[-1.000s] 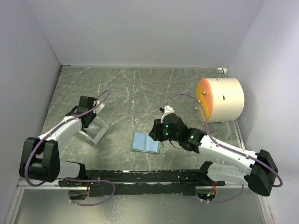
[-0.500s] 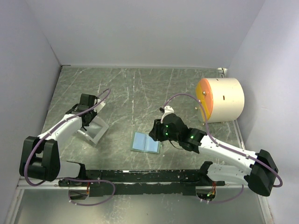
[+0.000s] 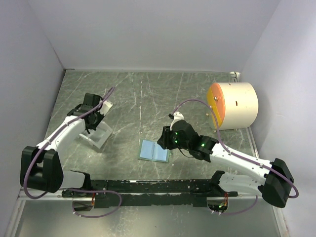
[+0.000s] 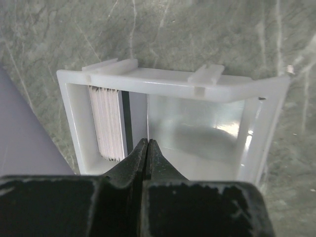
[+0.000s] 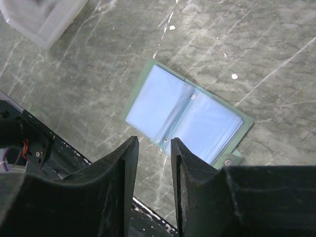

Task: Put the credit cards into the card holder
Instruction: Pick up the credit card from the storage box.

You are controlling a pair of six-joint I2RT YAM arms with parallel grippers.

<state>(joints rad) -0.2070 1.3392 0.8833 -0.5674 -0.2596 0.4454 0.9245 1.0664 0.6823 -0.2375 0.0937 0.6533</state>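
Note:
The card holder (image 3: 154, 150) lies open on the table, light blue inside with a sage-green rim; the right wrist view shows it (image 5: 187, 116) just beyond my fingertips. My right gripper (image 3: 165, 139) (image 5: 152, 143) is open and empty, hovering over the holder's far right corner. My left gripper (image 3: 94, 114) (image 4: 147, 141) is shut over the white tray (image 4: 173, 81). A thin card seen edge-on (image 4: 146, 116) runs straight up from its tips, so it looks pinched on a credit card. A stack of cards (image 4: 106, 123) stands on edge against the tray's left wall, with a dark one (image 4: 125, 118) beside it.
The white tray (image 3: 98, 136) sits at the left of the table and also shows in the right wrist view (image 5: 39, 15). A cream cylinder with an orange face (image 3: 232, 105) stands at the back right. A black rail (image 3: 148, 186) runs along the near edge.
My left gripper has risen a little and is still over the tray. The right arm and the card holder have not moved.

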